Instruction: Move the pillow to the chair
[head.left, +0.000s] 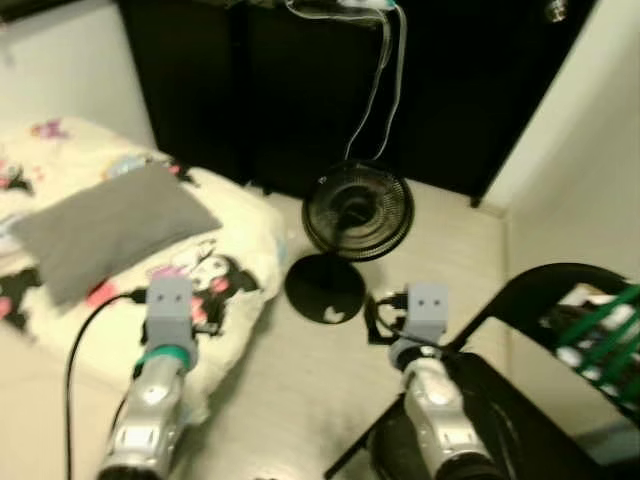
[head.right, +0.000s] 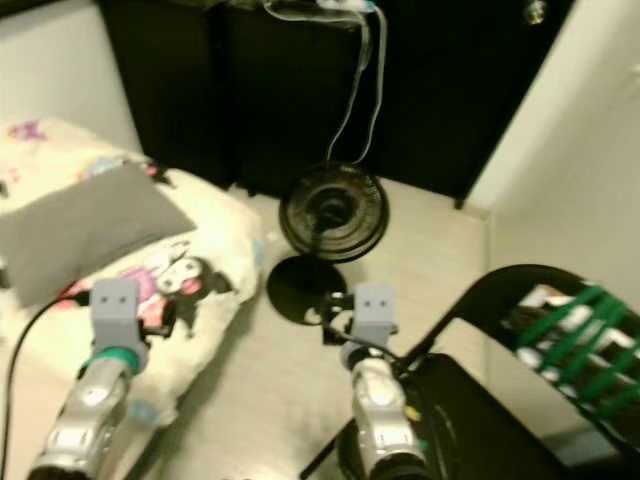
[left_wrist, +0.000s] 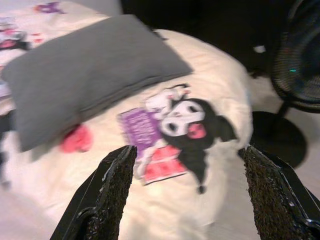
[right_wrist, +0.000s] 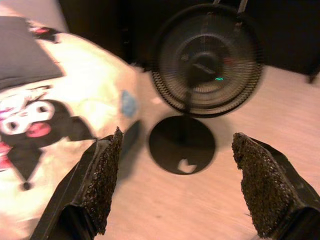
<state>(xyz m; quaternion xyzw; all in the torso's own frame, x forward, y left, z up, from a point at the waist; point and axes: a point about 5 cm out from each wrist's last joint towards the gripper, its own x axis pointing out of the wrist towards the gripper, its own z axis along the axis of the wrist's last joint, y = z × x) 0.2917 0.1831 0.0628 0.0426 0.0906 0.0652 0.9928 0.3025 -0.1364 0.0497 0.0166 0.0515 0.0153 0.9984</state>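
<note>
A grey pillow (head.left: 110, 228) lies on a cream bed cover printed with cartoon figures (head.left: 215, 270), at the left. The black chair (head.left: 520, 390) stands at the lower right, its seat under my right arm. My left gripper (left_wrist: 192, 192) is open, raised over the bed's near corner, with the pillow (left_wrist: 87, 70) ahead of it and nothing between its fingers. My right gripper (right_wrist: 182, 187) is open too, held above the floor and facing a black fan (right_wrist: 205, 62).
The black floor fan (head.left: 355, 215) on its round base (head.left: 325, 290) stands between the bed and the chair, its cable running up to dark furniture behind. A white wall rises on the right. Green-striped items (head.left: 600, 335) sit behind the chair. Pale floor lies in the middle.
</note>
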